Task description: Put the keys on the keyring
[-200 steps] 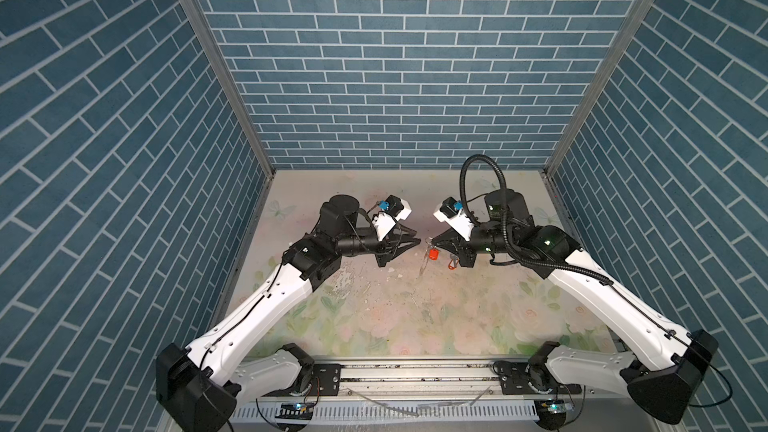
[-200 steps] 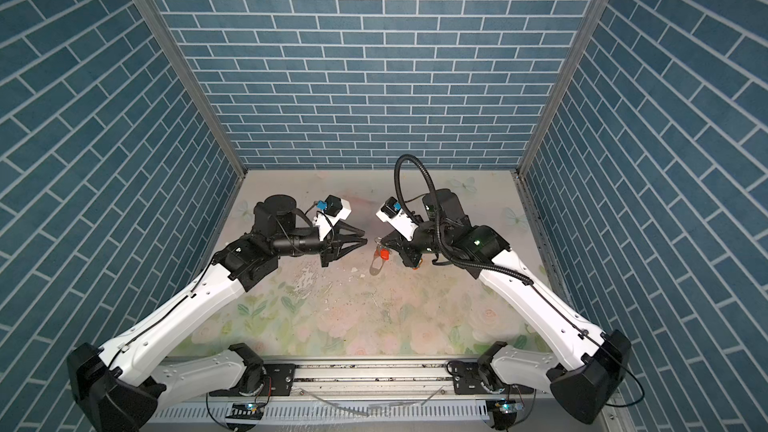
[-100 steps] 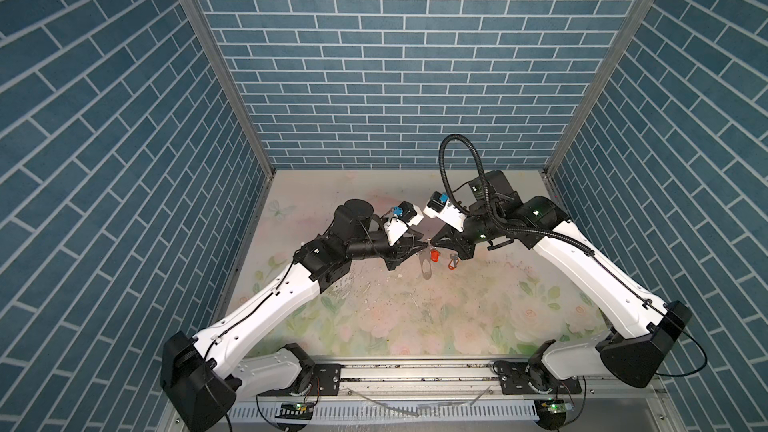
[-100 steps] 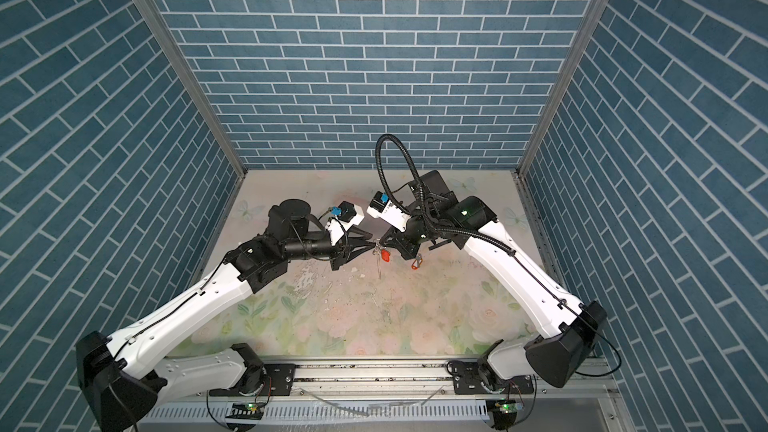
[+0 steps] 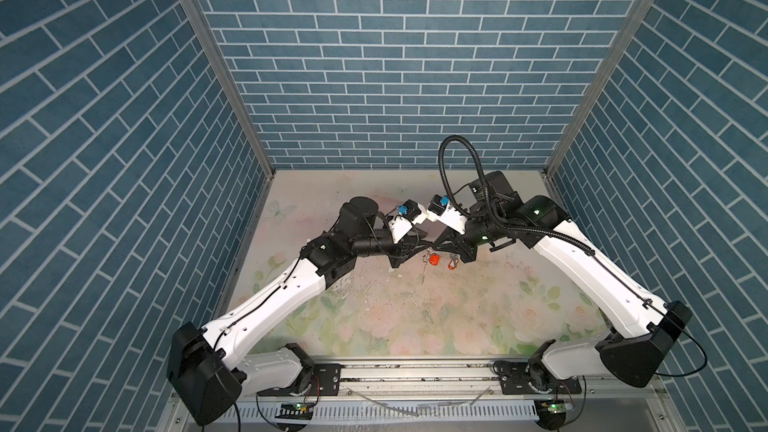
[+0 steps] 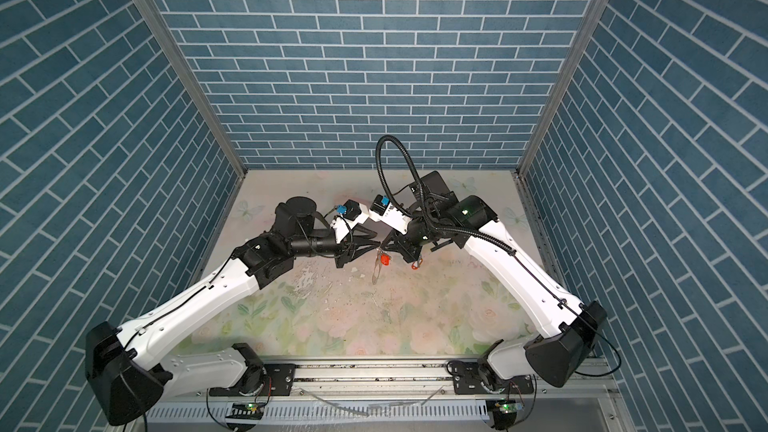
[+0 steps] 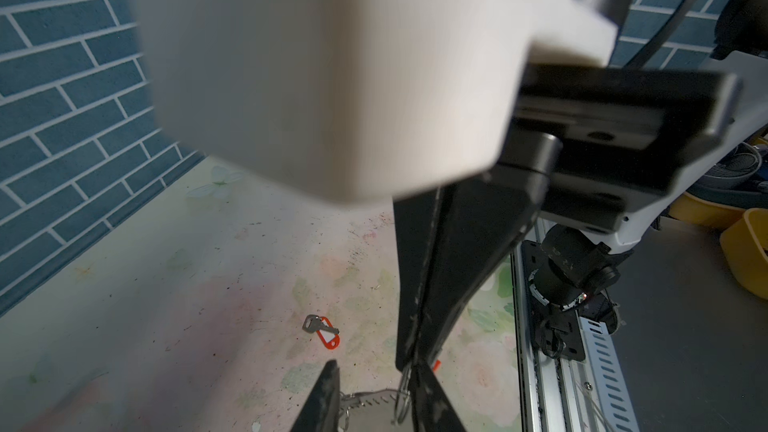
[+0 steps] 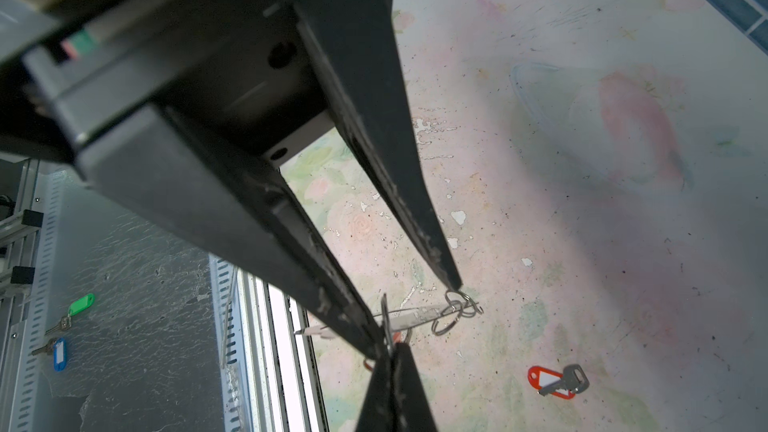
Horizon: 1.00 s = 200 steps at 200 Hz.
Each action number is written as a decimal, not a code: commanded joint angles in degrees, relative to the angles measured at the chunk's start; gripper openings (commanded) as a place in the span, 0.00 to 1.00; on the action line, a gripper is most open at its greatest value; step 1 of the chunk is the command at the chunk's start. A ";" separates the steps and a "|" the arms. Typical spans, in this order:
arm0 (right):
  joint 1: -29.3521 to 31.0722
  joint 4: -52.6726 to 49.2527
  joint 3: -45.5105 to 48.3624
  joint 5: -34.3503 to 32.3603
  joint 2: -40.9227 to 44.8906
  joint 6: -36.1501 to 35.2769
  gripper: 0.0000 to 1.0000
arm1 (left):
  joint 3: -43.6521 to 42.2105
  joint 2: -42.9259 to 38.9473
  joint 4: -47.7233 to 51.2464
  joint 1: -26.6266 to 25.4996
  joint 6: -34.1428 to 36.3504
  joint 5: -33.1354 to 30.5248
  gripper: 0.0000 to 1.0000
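Currently I am seeing both arms meeting above the middle of the flowered table (image 5: 374, 317), with their fingertips almost touching each other in both top views. The right gripper (image 7: 409, 361) is standing fully closed. It is pinching one small silver ring (image 7: 402, 394) of the keyring (image 7: 368, 396), so the keyring is hanging in the air above the table. The left gripper (image 8: 413, 313) is standing partly open. Its two fingers are sitting at either side of the keyring, which is crossing the gap between the tips, but I cannot tell whether they are really pressing on it. More silver rings (image 8: 455, 309) are bunching at the tip of the farther left finger. The hanging key (image 5: 434, 259) is showing its orange tag just under the two grippers, close beside the keyring; how it is attached I cannot see. The loose key (image 8: 557, 380), with its orange tag and white label, is lying flat on the table, near the grippers but apart from them.
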State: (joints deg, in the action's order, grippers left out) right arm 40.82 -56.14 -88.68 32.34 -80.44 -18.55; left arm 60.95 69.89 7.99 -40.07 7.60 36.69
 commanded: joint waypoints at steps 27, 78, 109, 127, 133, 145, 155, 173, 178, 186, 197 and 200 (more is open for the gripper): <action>0.12 0.50 -1.29 2.98 1.42 -4.30 0.00 | 1.72 0.51 0.52 -0.28 1.11 2.77 0.27; 0.10 1.72 -0.64 3.41 2.12 -4.09 0.00 | 1.82 1.03 0.37 -0.27 1.12 4.89 0.01; -0.03 4.11 0.96 2.16 3.40 -2.69 0.00 | 0.23 0.13 -1.72 -0.27 0.27 5.57 0.00; -0.58 7.04 2.92 1.33 4.85 -0.50 0.00 | -2.24 -1.19 -6.19 -0.27 -2.36 4.39 0.00; -0.85 8.08 3.88 1.26 5.47 0.16 0.00 | -3.93 -1.88 -8.41 -0.27 -3.46 4.03 0.00; -1.16 10.83 6.25 0.34 7.08 2.16 0.01 | -6.85 -3.36 -13.48 -0.31 -5.80 2.70 0.00; -1.41 13.29 8.47 0.10 8.57 3.77 0.05 | -9.03 -4.38 -17.19 -0.27 -7.29 1.87 0.00; -1.43 17.76 12.18 0.67 10.71 7.47 0.06 | -12.03 -5.35 -23.33 -0.27 -10.19 0.83 0.00; -1.44 18.90 13.16 0.92 11.19 8.59 0.06 | -12.51 -5.35 -24.63 -0.27 -10.71 0.84 0.00; -1.40 20.75 14.67 0.91 11.79 10.17 0.06 | -13.14 -5.31 -26.44 -0.27 -11.66 0.80 0.00; -1.39 23.34 16.94 0.80 12.89 12.21 0.06 | -13.68 -5.25 -28.48 -0.28 -12.53 0.93 0.00; -1.41 24.15 17.61 0.84 13.24 12.70 0.06 | -13.81 -5.24 -29.13 -0.28 -12.78 0.89 0.00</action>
State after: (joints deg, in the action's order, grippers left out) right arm 39.79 -40.69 -75.42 32.82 -70.13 -11.73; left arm 48.53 65.23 -12.19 -40.51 -1.02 38.59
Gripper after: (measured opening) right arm 0.063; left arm 0.045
